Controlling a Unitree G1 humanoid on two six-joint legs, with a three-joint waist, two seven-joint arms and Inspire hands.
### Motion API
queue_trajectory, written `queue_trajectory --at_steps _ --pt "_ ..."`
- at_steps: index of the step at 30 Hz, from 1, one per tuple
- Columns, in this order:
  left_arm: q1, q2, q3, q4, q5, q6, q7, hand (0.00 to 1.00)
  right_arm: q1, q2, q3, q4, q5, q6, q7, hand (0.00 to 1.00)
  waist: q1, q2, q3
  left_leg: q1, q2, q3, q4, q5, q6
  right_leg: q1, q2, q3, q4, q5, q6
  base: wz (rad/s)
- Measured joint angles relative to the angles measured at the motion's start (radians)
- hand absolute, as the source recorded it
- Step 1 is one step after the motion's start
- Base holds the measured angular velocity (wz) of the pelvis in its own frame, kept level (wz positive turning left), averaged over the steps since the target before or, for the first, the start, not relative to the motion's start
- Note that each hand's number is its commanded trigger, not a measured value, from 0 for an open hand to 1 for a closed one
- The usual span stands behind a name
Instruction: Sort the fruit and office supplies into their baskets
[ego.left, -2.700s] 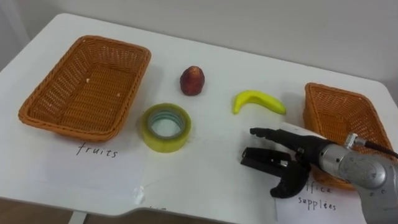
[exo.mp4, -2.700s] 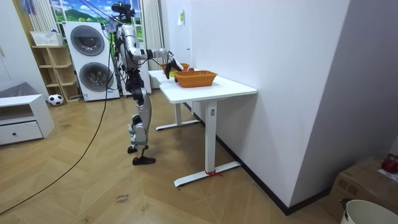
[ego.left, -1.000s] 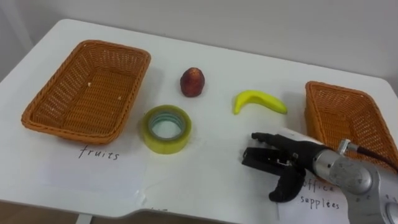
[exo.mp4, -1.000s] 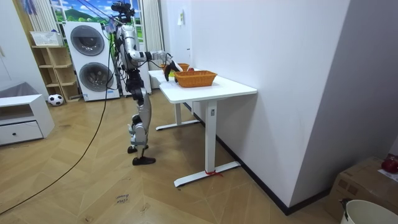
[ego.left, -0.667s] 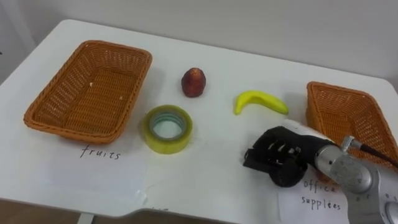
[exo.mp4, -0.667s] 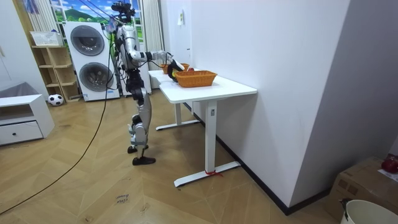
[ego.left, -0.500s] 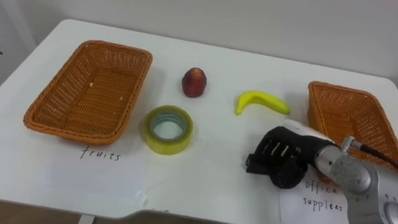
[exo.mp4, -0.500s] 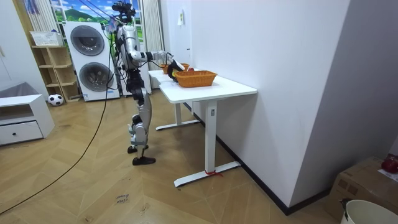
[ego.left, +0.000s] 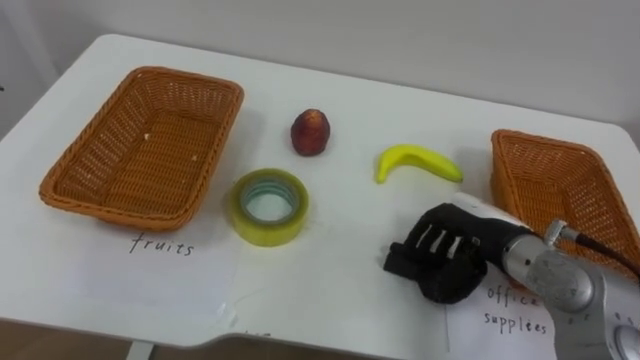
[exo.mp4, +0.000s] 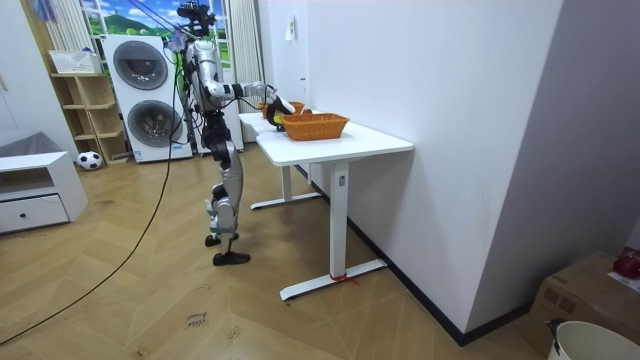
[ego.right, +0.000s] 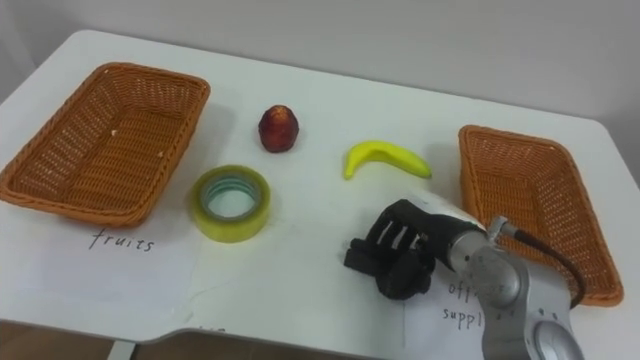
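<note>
On the white table, my right hand lies near the front right, its fingers curled over a small black object; only that object's left edge shows. A yellow banana lies just beyond the hand. Farther left sits a red fruit, and in front of it a roll of yellowish tape. The empty wicker basket at the left has a paper reading "fruits" before it. Another wicker basket at the right stands behind an "office supplies" paper, which my forearm partly covers.
In the room view I stand at the table's long side on the room view's left, one arm stretched over it. Washing machines are behind me. The table's front edge runs close below my hand.
My right hand's fingers, straight over the black object a second ago, have curled down round it. The hand has since shifted slightly left with it. The fruit, tape and baskets lie as before.
</note>
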Motion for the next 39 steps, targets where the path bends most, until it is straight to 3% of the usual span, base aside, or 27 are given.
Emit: queue_trajectory --at_steps 7,13,22,32,39 --pt "0.007 -0.014 0.013 -0.002 -0.018 -0.001 0.014 0.00 -0.001 0.001 -0.005 0.000 0.081 -0.004 0.000 1.00 -0.001 0.002 0.0041 0.003 -0.001 -0.002 -0.001 0.000 0.000 0.001 0.000 0.006 -0.002 0.000 0.000 0.00" --pt "0.021 -0.023 0.013 -0.002 -0.019 -0.020 0.017 0.00 -0.006 0.002 -0.049 -0.005 0.127 -0.039 -0.047 1.00 -0.007 -0.002 0.0089 -0.001 -0.001 -0.004 -0.001 0.000 0.000 0.000 -0.001 0.006 -0.006 0.000 0.000 0.01" --pt "0.029 -0.028 0.042 0.002 -0.016 -0.024 0.011 0.00 -0.007 0.002 -0.158 -0.115 0.224 -0.057 -0.118 1.00 -0.019 -0.009 0.0046 -0.004 -0.002 0.000 -0.001 0.000 0.000 -0.002 -0.002 0.006 -0.005 -0.001 0.001 0.00" --pt "0.047 -0.031 0.062 0.003 -0.015 -0.024 -0.003 0.00 -0.082 0.002 -0.205 -0.137 0.232 -0.084 -0.188 1.00 -0.057 -0.010 0.0026 -0.005 -0.002 0.002 0.001 0.000 0.000 -0.002 -0.001 0.006 -0.005 -0.001 0.001 0.00" --pt "0.065 -0.036 0.094 0.002 -0.014 -0.026 -0.012 0.00 -0.085 0.001 -0.263 -0.160 0.241 -0.100 -0.213 1.00 -0.060 -0.009 0.0020 -0.003 -0.002 -0.001 0.002 0.000 0.000 0.000 -0.001 0.006 -0.004 -0.001 0.001 0.00"
